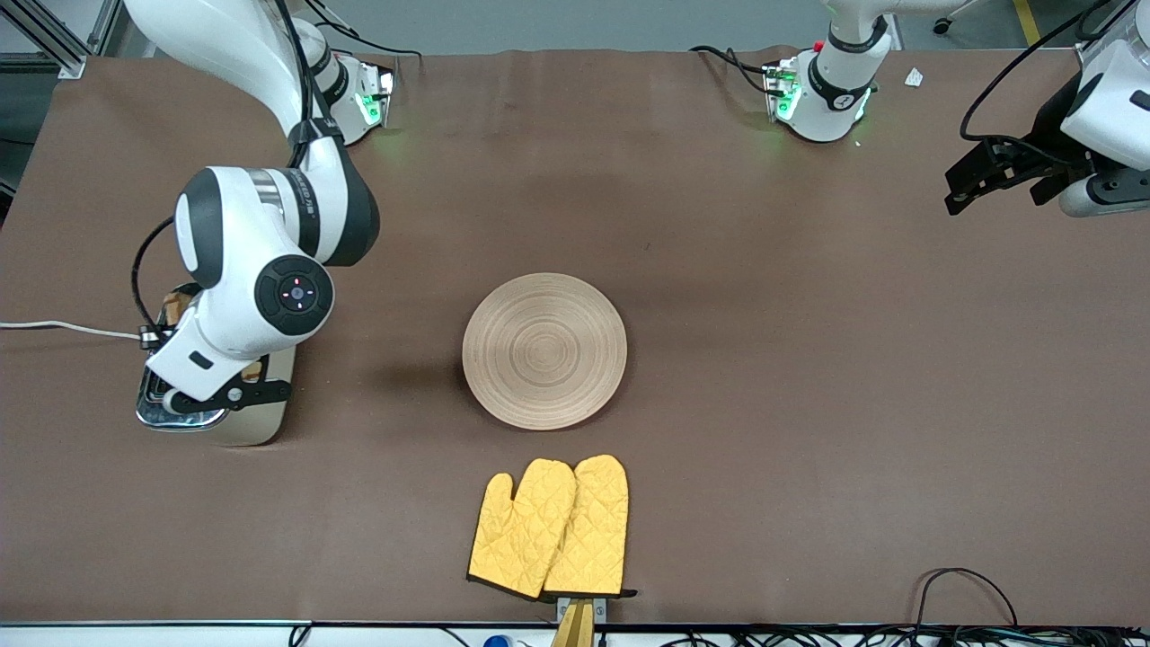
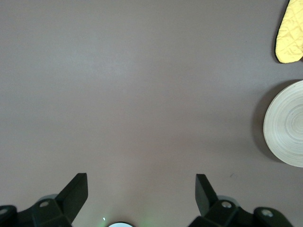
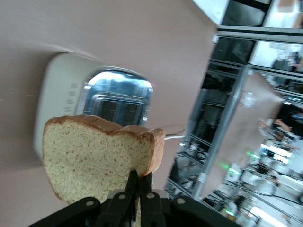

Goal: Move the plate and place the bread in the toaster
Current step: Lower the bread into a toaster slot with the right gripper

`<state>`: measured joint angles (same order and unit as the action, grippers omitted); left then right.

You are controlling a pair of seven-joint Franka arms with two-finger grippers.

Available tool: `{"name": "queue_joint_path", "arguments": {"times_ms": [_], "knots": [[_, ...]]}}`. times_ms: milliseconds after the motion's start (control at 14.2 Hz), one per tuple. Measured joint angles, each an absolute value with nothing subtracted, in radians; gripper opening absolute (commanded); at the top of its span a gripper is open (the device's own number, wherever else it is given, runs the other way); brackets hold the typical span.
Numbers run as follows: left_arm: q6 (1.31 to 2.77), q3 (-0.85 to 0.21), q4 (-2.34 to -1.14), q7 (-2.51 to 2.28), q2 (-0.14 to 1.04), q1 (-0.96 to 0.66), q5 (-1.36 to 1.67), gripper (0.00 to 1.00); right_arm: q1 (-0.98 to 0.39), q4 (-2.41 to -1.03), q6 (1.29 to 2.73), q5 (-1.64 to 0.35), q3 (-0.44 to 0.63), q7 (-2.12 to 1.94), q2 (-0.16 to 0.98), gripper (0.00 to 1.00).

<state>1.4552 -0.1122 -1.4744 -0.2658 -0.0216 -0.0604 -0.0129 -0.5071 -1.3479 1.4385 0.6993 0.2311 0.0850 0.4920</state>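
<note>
My right gripper (image 3: 139, 182) is shut on the edge of the bread (image 3: 94, 156), a brown speckled slice held upright just above the toaster (image 3: 57, 94), over its chrome slots. In the front view the right hand (image 1: 216, 355) covers most of the toaster (image 1: 260, 422), and only slivers of the bread (image 1: 177, 304) show. The pale wooden plate (image 1: 544, 350) lies empty at mid-table and also shows in the left wrist view (image 2: 289, 123). My left gripper (image 1: 997, 193) is open and empty (image 2: 142, 187) and waits in the air over the left arm's end of the table.
A pair of yellow oven mitts (image 1: 550, 528) lies nearer to the front camera than the plate. The mitts also show in the left wrist view (image 2: 289, 33). The toaster's white cord (image 1: 63, 328) runs off the table at the right arm's end. Brown cloth covers the table.
</note>
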Motion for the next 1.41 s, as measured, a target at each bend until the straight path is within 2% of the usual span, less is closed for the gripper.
{"name": "queue_joint_path", "arguments": {"times_ms": [351, 914, 1124, 1265, 1335, 1405], "knots": [[1.46, -0.112, -1.474, -0.266, -0.021, -0.06, -0.013, 1.0, -0.449, -1.427, 1.496, 0.827, 0.232, 0.084, 0.501, 0.0], [1.461, -0.107, -1.474, -0.234, -0.02, -0.053, -0.013, 1.0, -0.438, -1.46, 1.525, 0.83, 0.231, 0.126, 0.556, 0.0], [1.461, -0.105, -1.474, -0.23, -0.021, -0.039, -0.013, 1.0, -0.436, -1.461, 1.539, 0.789, 0.231, 0.171, 0.576, 0.04], [1.461, -0.103, -1.474, -0.23, -0.021, -0.037, -0.013, 1.0, -0.431, -1.461, 1.54, 0.744, 0.232, 0.208, 0.585, 0.13], [1.461, -0.103, -1.474, -0.23, -0.021, -0.036, -0.013, 1.0, -0.426, -1.461, 1.541, 0.713, 0.233, 0.214, 0.585, 0.26], [1.461, -0.103, -1.474, -0.23, -0.021, -0.035, -0.013, 1.0, -0.421, -1.459, 1.541, 0.682, 0.234, 0.223, 0.584, 0.46]]}}
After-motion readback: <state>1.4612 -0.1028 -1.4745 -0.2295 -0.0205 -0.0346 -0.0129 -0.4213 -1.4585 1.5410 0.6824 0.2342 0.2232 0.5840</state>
